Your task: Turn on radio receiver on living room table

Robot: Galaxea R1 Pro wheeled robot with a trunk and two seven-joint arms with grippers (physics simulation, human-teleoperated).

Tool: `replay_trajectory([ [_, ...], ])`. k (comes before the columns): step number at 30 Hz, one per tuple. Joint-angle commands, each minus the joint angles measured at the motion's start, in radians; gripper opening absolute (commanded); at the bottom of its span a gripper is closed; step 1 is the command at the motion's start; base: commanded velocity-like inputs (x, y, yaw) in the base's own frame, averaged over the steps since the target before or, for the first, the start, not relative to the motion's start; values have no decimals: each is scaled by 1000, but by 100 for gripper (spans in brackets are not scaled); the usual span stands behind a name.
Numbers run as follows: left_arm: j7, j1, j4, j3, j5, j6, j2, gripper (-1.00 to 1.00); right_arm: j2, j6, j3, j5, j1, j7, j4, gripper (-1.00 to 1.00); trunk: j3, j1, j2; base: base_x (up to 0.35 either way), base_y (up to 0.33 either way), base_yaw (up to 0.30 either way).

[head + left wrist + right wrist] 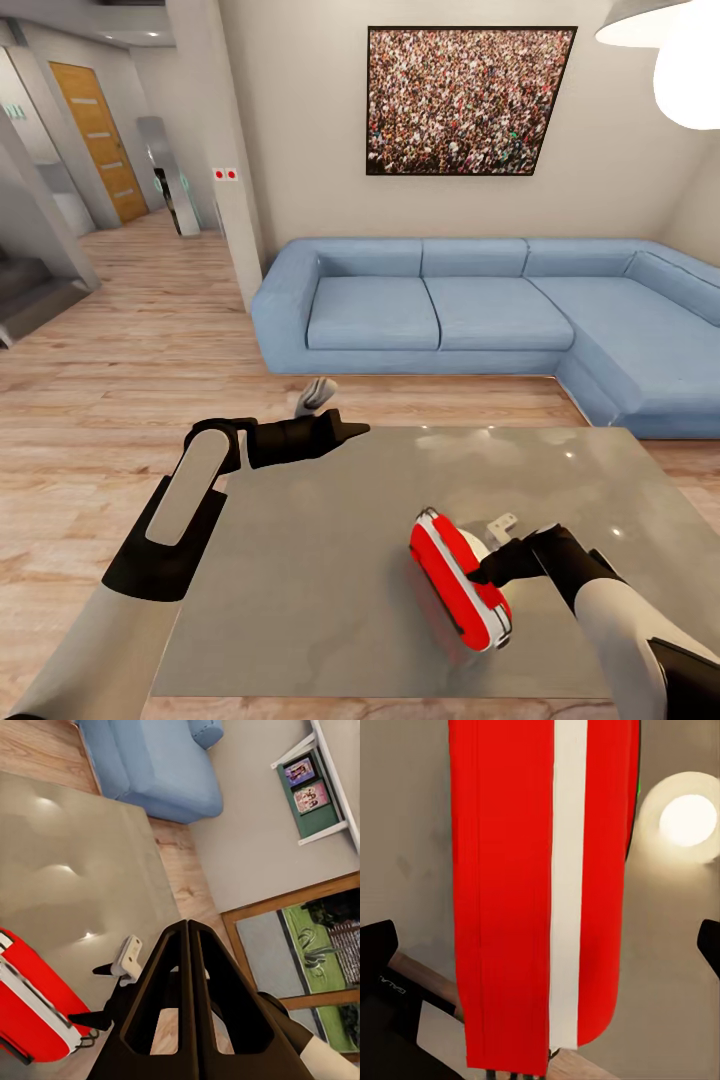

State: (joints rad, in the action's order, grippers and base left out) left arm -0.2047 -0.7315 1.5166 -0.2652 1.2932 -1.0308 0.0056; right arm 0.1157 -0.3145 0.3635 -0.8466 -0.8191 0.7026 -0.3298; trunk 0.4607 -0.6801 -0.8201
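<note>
I'm parked in the living room, light wood floor (120, 330) all round, big blue sofa (480, 305) wrapping the far corner with the crowd picture (465, 98) above it and a white lamp (670, 55) hanging at the upper right of my head cam.

The table (330, 560) is right in front of me, glossy grey top, throwing back the lamp as a bright blob in the right wrist cam.

My left arm is stretched over the table's far-left corner. The left gripper (187, 937) has its two fingers pressed flat together, nothing between them, pointing out across the table toward the wall.

The radio (460, 578) lies tipped over on the right part of the table, red with a white stripe down it, well apart from the left gripper. The right gripper (482, 572) comes in from the right and sits up against the radio's side. In the right wrist cam the radio (510, 885) runs straight down the middle, and the fingers (376, 945) stand wide apart, one at each edge of the picture, neither touching it from what I can see.

A small white bit (501, 522) is mounted on the right gripper; can't tell what it is.

Writing-wise: there's some small lettering on my own dark body, too blurry for me to read.
</note>
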Motion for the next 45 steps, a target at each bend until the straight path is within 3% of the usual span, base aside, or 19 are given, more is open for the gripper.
replay_trajectory([
  [1,0,0,0,0,0,0,0,-100,0,0,0,0,0,0,0,100,0,0,0,0,0,0],
  [16,-1,1,-1,0,0,0,0,-100,4,23,0,0,0,6,-2,100,0,0,0,0,0,0],
  [26,-1,0,-1,-4,0,-1,1,-100,15,15,-7,-6,0,51,-78,100,0,0,0,0,0,0],
  [30,-1,0,-2,-6,-1,-3,1,-100,35,-13,-9,-8,0,125,-192,100,0,0,0,0,0,0],
  [34,-2,1,-7,-7,-8,-3,7,-100,64,-112,-9,-11,0,250,-324,100,0,0,0,0,0,0],
  [37,-3,1,-22,-7,-9,-3,15,-100,81,-149,-9,-13,0,307,-384,100,0,0,0,0,0,0],
  [39,-4,1,-48,-8,-9,-3,19,-100,93,-161,-9,-13,0,335,-412,100,0,0,0,0,0,0],
  [45,-5,3,-230,-9,-11,3,26,-100,111,-175,-8,-15,0,363,-440,100,0,0,0,0,0,0],
])
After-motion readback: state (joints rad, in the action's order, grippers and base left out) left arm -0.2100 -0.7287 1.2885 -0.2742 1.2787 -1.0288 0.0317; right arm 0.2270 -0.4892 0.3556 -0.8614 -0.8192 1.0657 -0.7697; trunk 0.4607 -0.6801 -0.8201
